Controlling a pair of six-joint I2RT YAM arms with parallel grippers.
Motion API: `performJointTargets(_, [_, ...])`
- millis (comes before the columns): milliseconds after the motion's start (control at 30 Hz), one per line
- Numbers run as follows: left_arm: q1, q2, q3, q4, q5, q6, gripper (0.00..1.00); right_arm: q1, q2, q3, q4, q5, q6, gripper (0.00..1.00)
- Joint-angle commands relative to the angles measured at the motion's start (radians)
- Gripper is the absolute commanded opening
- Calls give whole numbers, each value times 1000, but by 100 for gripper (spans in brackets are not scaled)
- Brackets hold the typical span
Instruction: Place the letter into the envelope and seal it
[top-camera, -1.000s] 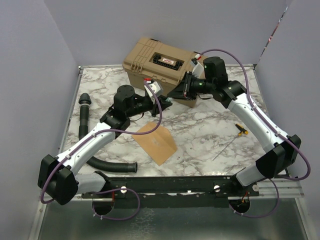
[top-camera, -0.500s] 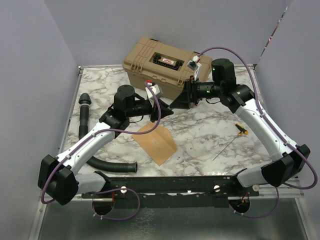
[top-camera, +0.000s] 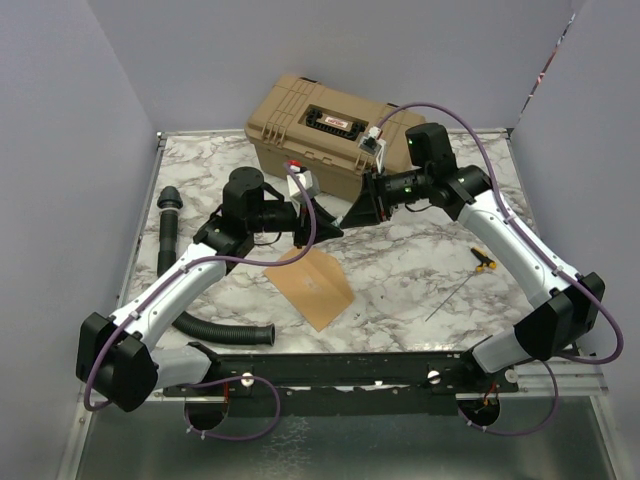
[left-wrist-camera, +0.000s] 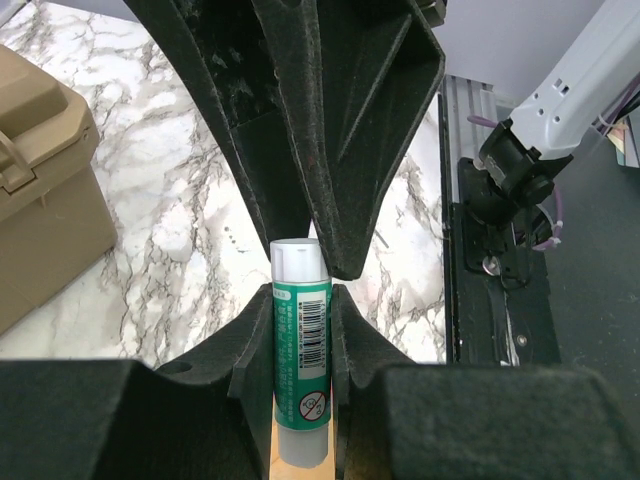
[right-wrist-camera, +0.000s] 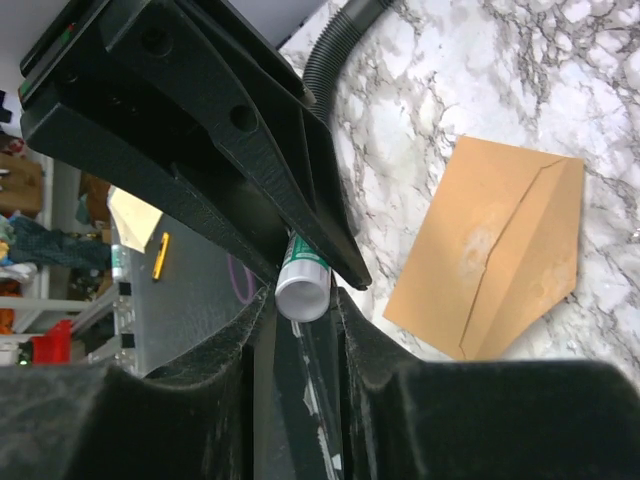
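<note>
A green glue stick (left-wrist-camera: 300, 345) with a white cap is held in the air between both grippers. My left gripper (left-wrist-camera: 300, 292) is shut on its green body. My right gripper (right-wrist-camera: 300, 300) meets it head-on and is part open round the white cap end (right-wrist-camera: 303, 292). In the top view the left gripper (top-camera: 322, 226) and the right gripper (top-camera: 352, 214) touch tip to tip in front of the case. The kraft-brown envelope (top-camera: 315, 286) lies flat on the marble table below them; it also shows in the right wrist view (right-wrist-camera: 490, 260). The letter is not in view.
A tan hard case (top-camera: 325, 128) stands at the back, just behind the grippers. A black corrugated hose (top-camera: 166, 236) runs along the left side and curls to the front (top-camera: 228, 331). A small yellow-handled screwdriver (top-camera: 483, 260) and a thin rod (top-camera: 452, 299) lie at the right.
My right gripper has swung away from the case, toward the front, and now meets the left gripper at the glue stick's cap. The left arm has shifted only slightly. The envelope has not moved.
</note>
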Motion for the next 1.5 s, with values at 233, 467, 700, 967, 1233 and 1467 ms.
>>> performJointTargets(233, [6,-12,48,4,98,0,0,-1,3,-52,151,5,137,45])
performJointTargets(467, [5,-5,46,4,42,20,0,-1,-28,-100,268,209,383,0])
performJointTargets(700, [4,-39,-35,46,-268,120,0,58,-29,-35,97,631,845,0])
performJointTargets(967, [4,-61,-138,133,-329,53,0,95,-33,33,129,691,883,60])
performJointTargets(1233, [4,-81,-173,136,-182,-82,0,94,-119,-75,209,265,284,83])
performJointTargets(1467, [4,-34,-130,121,125,-213,0,94,-134,-73,32,78,-79,81])
